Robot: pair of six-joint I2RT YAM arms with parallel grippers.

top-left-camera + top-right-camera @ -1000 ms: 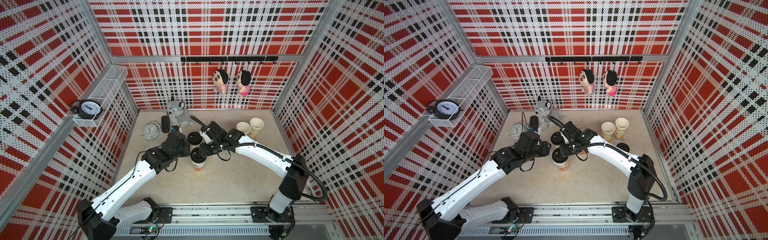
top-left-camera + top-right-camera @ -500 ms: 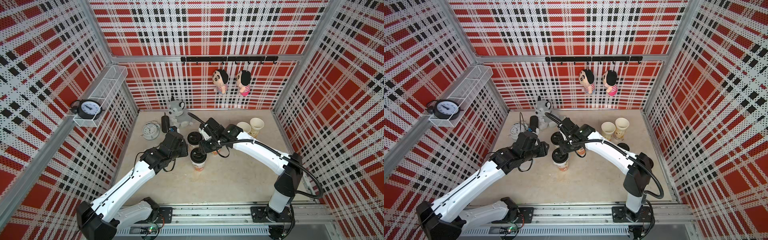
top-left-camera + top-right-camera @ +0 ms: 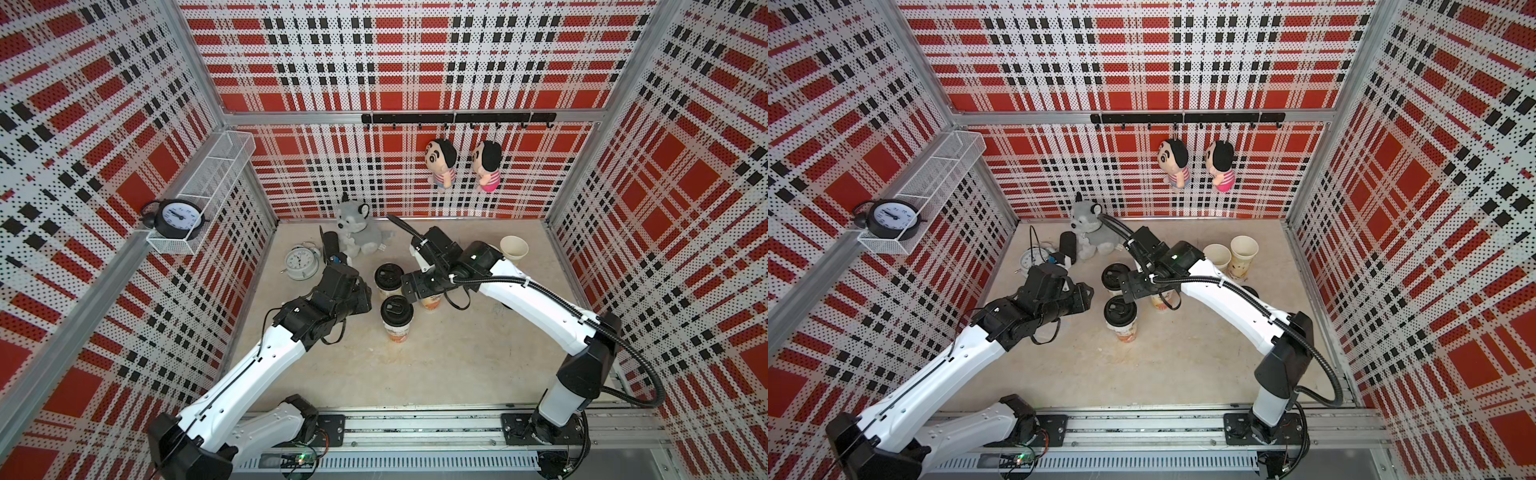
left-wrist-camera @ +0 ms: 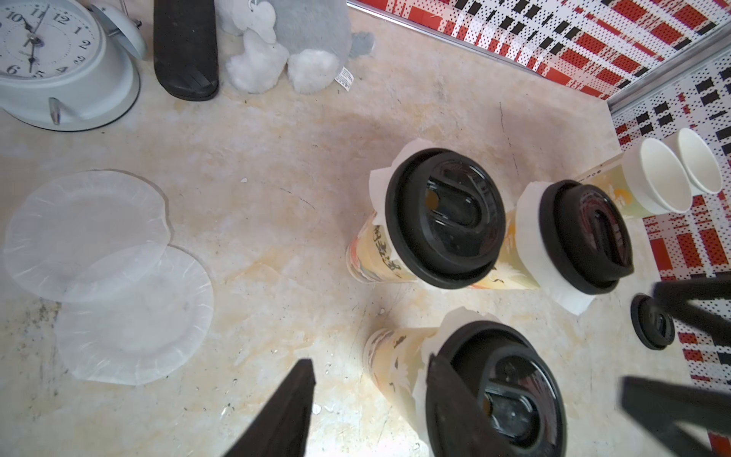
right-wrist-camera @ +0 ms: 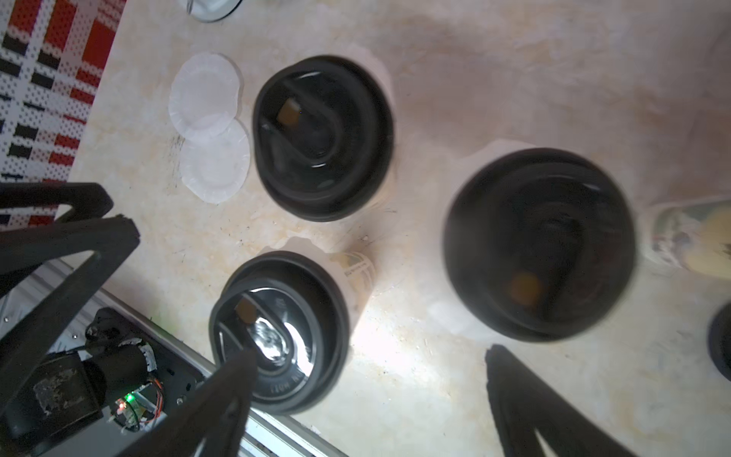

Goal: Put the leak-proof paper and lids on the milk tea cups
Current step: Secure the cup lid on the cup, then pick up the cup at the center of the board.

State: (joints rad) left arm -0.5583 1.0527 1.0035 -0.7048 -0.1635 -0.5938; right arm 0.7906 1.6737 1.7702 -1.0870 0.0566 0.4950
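Leak-proof paper [image 4: 85, 233] lies loose on the left side of the bench [image 4: 300, 221]. It is two round, translucent white sheets with crinkled rims. One sheet partly overlaps the second sheet [image 4: 134, 320], and both sit on the near side of a white alarm clock [image 4: 59, 59]. More of the paper shows as white edges poking out from under the black lids [image 4: 445, 217] of three milk tea cups [image 4: 375, 253], which stand upright in a close cluster at the middle of the bench. Two open cups [image 3: 1244, 249] stand side by side at the far right, with nothing over their mouths. A spare black lid [image 4: 652, 322] lies flat on the bench to the right of the cluster.

The left pincer [image 4: 368, 362] hovers just left of the nearest lidded cup, its fingers apart and gripping nothing. The right pincer [image 5: 368, 356] hangs above the cluster, reaching in from the right, its fingers spread wide and empty. The lid closest beneath it looks blurred.
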